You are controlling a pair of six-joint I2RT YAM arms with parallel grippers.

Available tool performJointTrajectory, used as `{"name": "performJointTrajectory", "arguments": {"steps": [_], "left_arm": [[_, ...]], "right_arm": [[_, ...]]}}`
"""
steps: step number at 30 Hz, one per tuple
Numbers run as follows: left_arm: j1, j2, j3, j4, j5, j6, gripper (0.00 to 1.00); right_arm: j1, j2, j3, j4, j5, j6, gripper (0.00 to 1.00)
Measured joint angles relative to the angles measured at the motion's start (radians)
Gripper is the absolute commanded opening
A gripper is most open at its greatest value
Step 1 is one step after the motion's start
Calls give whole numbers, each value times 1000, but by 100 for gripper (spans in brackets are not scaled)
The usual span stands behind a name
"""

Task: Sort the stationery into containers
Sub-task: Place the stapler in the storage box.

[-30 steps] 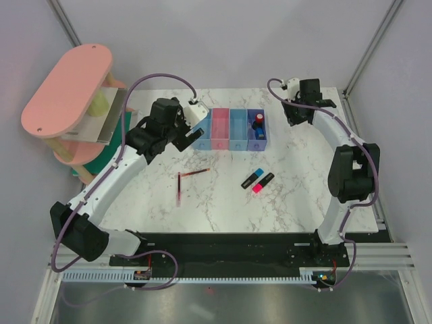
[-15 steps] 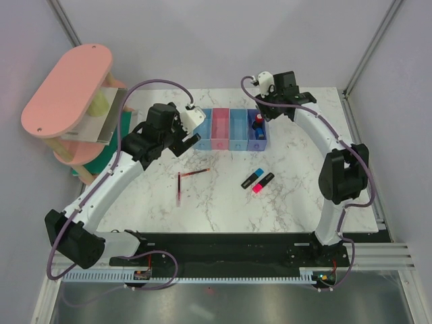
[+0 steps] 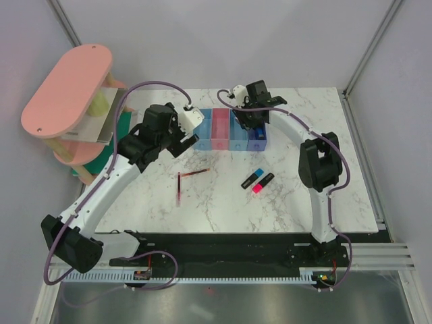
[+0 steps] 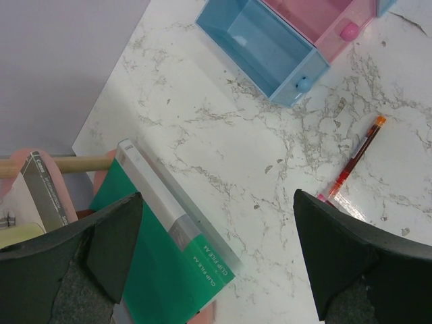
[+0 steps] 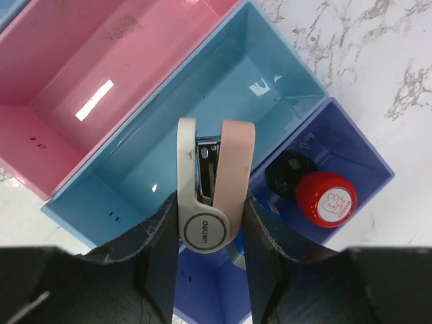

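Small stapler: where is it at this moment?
The small stapler is clamped in the right gripper, seen in the right wrist view over the light blue bin that sits between the pink bin and the purple bin.

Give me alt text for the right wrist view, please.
The right gripper holds a small pink-and-grey stapler over an empty light blue bin. A pink bin lies to the left; the purple bin to the right holds a red-and-black capped piece.

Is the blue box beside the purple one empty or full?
Empty. The light blue bin shows only bare floor in the right wrist view; the right gripper holds the stapler.
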Motion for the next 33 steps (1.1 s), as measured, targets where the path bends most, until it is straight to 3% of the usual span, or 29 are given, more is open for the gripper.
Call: {"name": "performJointTrajectory", "arguments": {"steps": [16, 33], "left_arm": [[0, -16, -38, -14, 40, 0, 100], [0, -27, -70, -18, 68, 0, 100]], "right_arm": [[40, 63, 19, 17, 6, 0, 45], [47, 88, 19, 53, 13, 0, 59]]}}
